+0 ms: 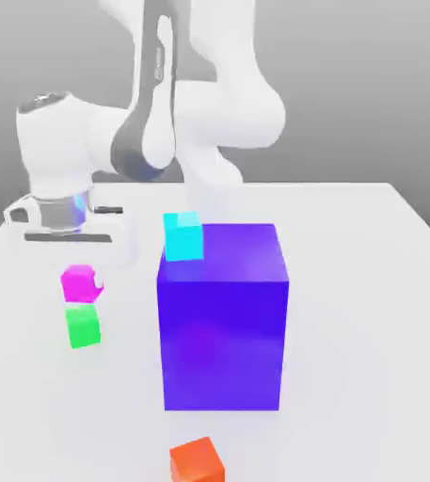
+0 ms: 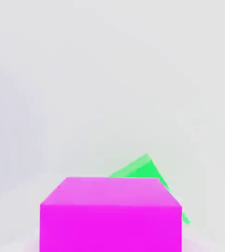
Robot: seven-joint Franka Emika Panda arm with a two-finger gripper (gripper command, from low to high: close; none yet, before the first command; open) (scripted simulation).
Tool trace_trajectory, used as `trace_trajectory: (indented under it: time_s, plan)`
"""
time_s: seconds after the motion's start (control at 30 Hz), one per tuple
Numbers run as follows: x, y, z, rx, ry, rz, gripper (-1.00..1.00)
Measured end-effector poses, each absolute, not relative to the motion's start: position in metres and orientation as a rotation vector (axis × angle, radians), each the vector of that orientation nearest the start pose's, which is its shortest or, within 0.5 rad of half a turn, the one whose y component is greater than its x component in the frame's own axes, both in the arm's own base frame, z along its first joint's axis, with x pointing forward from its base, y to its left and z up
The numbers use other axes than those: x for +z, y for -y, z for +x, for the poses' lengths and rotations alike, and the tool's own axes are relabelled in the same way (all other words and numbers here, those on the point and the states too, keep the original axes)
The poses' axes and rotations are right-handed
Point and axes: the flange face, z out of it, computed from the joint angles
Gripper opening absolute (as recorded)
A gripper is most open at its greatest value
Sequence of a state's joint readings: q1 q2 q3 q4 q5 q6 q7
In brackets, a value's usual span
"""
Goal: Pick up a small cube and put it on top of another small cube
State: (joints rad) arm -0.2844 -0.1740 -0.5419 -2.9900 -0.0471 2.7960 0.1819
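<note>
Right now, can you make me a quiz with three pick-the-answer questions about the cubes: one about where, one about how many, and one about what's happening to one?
1. Where is the orange-red cube? A in front of the big purple-blue block, nearer the exterior camera; B on top of it; C on the floor.
2. How many small cubes are there? A two; B four; C six.
3. The magenta cube is: A lying flat beside the block; B up off the table, over the green cube; C on the block.

Answers:
1. A, it sits nearest the camera.
2. B, magenta, green, orange-red and a cyan cube.
3. B, it shows right above the green one.
</note>
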Motion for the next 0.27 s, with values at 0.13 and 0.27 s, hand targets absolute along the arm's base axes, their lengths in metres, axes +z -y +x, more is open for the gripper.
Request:
trace_trajectory:
  time_s: [0.13, 0.27]
  plan:
    - [0.188, 0.218, 0.220, 0.027, -1.416, -2.721, -1.00]
    - [0.177, 0.224, 0.215, 0.012, -1.449, -2.759, -1.00]
